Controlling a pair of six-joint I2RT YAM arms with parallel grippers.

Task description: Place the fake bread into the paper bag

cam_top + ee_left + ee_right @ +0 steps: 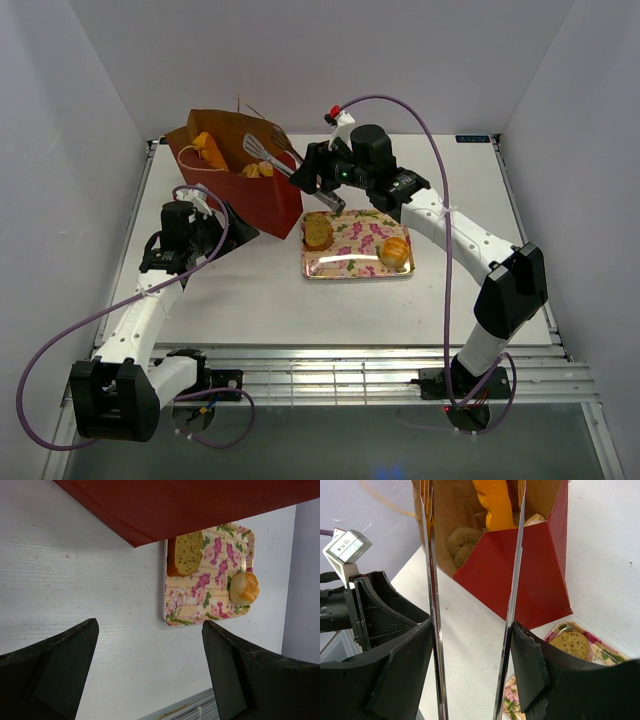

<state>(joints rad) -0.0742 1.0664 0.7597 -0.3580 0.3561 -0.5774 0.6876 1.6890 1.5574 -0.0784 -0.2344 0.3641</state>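
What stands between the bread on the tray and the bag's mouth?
Only the red wall of the paper bag, which faces the tray; the toast slice and roll must go over it. The tongs held in the right pincer reach over the mouth but do not close it off.

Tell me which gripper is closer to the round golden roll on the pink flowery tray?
Right. The right gripper, holding metal tongs, hangs by the pink flowery tray's far-left corner, diagonal from the round golden roll. The left gripper sits farther left, by the red paper bag.
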